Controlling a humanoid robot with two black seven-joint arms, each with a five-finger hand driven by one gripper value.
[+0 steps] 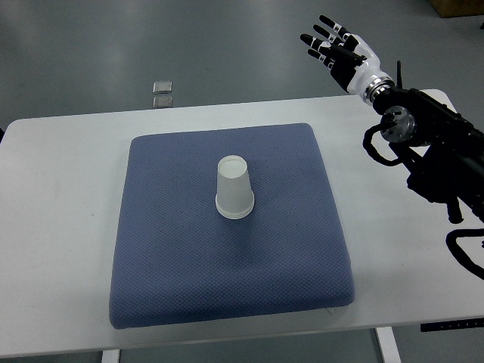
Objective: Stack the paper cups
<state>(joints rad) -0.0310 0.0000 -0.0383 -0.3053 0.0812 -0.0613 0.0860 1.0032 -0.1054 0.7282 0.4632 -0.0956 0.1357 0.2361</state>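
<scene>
Right hand [336, 47] hangs high at the top right, past the far edge of the table, fingers spread and straight, holding nothing at all; its black arm [439, 144] runs in from the right edge, cables looping beneath it. Only one robot arm shows. Now down through the sizes: one white table [53, 227] fills most of the view, and on it lies one blue cushion pad [227, 280], squarish with rounded corners, sitting roughly central. On that pad, a little above its middle, stands what looks like a single white paper cup [234, 187], upside down, wide rim on the fabric and narrow base up, leaning slightly in this steep view; whether more cups nest inside it I cannot tell. The hand is well apart from it. Smallest of all, two little square plates [162, 92] lie on the grey floor beyond the table's far edge, one just behind the other.
</scene>
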